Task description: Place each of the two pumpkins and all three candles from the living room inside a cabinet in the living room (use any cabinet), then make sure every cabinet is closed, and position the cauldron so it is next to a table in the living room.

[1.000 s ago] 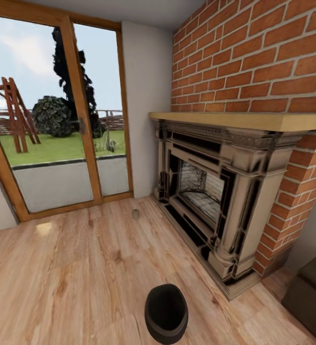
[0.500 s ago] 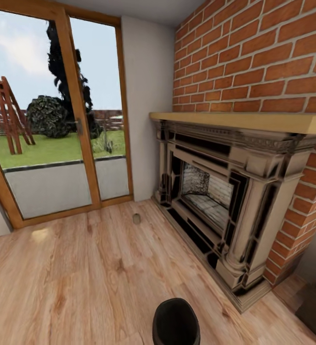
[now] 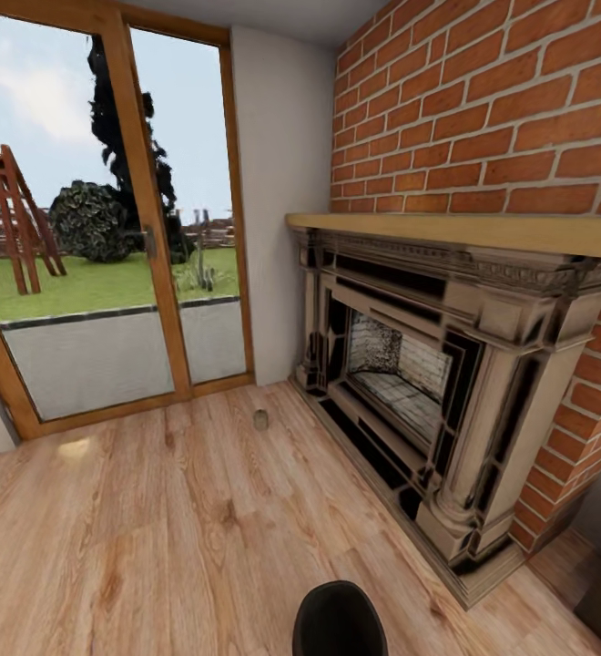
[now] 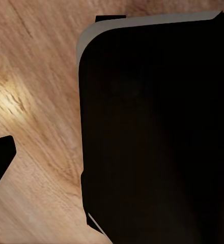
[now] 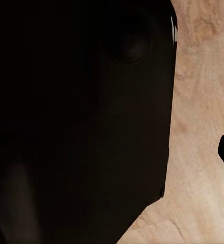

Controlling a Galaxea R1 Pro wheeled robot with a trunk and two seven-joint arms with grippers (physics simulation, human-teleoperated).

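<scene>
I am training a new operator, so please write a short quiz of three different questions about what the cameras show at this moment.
1. True or false: the candle stands on the wooden floor, in front of the glass door.
2. Multiple choice: where in the head view is the cauldron? A) on the mantel B) at the bottom edge, on the floor C) inside the fireplace
3. Fill in: the wall above the fireplace is made of red ____.

Key: 1 true; 2 B; 3 brick. The wall meant is the brick wall.
</scene>
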